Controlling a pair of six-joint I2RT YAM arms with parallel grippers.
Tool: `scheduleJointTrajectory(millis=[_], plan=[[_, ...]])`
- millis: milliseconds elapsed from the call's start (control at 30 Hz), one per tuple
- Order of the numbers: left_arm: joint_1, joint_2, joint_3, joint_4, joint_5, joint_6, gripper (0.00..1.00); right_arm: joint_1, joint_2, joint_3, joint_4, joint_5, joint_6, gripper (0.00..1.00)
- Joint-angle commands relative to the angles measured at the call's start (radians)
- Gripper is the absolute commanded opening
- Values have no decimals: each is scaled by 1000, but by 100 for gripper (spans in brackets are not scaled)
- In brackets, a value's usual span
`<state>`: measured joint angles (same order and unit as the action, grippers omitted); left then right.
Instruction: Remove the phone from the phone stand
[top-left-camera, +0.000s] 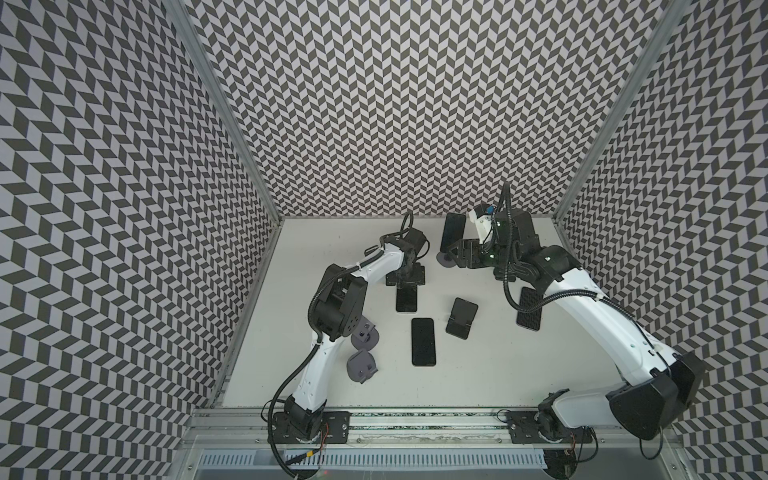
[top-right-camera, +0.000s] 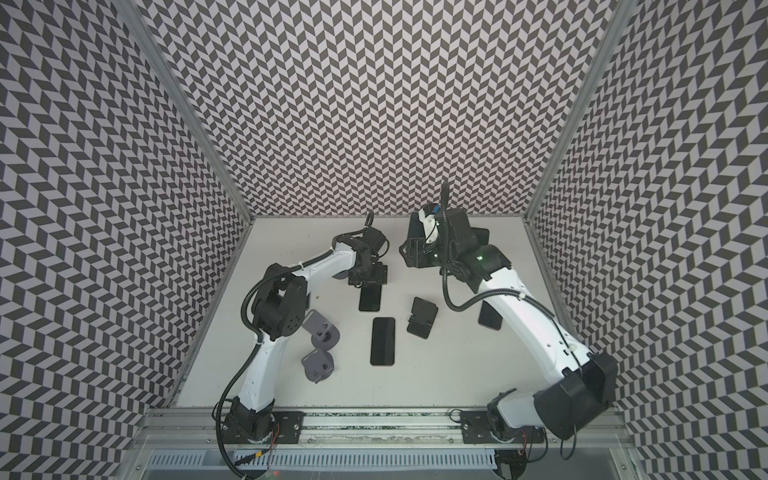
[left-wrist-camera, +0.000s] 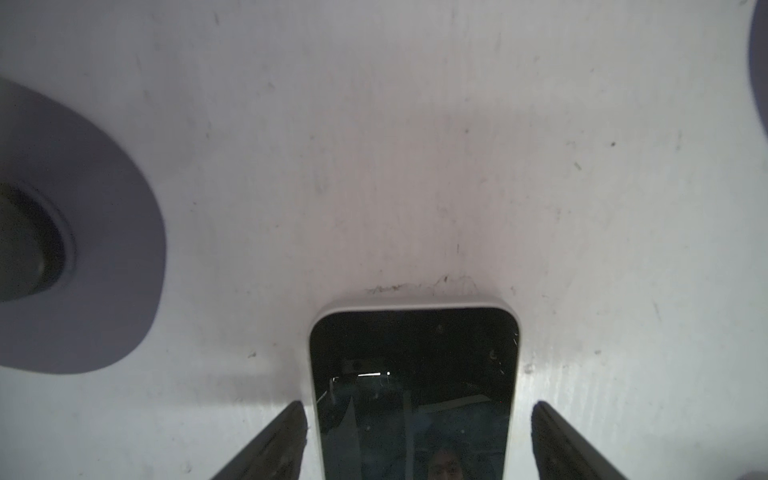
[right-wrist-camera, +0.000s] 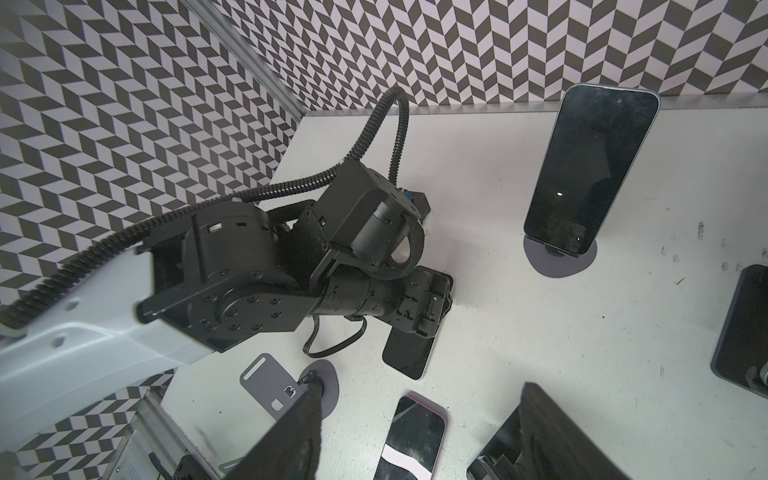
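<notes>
— Fingers (left-wrist-camera: 274, 440) of the left gripper (left-wrist-camera: 417, 409) crowd the near edge of the left wrist view, cut off by the frame. Gripping?
— No, spread, flanking the white-edged phone (left-wrist-camera: 413, 374): bare table (left-wrist-camera: 415, 166) shows on one side, barely a sliver on the other. It lies flat, screen up, its near half out of frame. A blurred grey stand base (left-wrist-camera: 83, 249) is cropped.
— Right wrist view?
— On the right gripper (right-wrist-camera: 419, 388) the fingers stand apart too, nothing clasped. Past it the upright phone (right-wrist-camera: 590, 174) leans in its grey phone stand (right-wrist-camera: 559, 262); only the round foot shows, the cradle hidden behind the phone. A dark slab (right-wrist-camera: 744, 328) at the frame's edge is too cropped to name.
— Top views?
— In both, the left gripper hangs over the white-edged phone (top-left-camera: 406, 301), covering its far end. The upright phone (top-left-camera: 452, 230) stands by the back wall, the right gripper (top-left-camera: 449, 253) just beside the stand's foot; in a top view the wrist hides most of the upright phone (top-right-camera: 412, 228).
</notes>
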<state>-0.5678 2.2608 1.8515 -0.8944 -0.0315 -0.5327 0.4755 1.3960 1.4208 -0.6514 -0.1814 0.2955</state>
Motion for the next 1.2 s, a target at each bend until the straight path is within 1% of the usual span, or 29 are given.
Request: scheduleJointTrajectory(millis=[0,267,500,700,1000,1133,1167], plan=[[11,-17,44,3,7,-7,85,3,11,24,19,27,-16,73],[16,-38,71,8,17,-12,86,2,32,50,11,60,-30,74],[31,-78,125,14,5,0,86,-10,69,101,-6,172,-48,75],[44,-110,177,15,19,4,86,-14,88,159,-27,263,-37,76],[44,-209,195,39,-47,64,86,-31,55,159,-24,398,-62,77],[37,-298,151,100,-100,116,86,-44,48,164,-25,442,-54,78],[36,-327,126,125,-110,129,86,-48,47,164,-28,456,-48,81]])
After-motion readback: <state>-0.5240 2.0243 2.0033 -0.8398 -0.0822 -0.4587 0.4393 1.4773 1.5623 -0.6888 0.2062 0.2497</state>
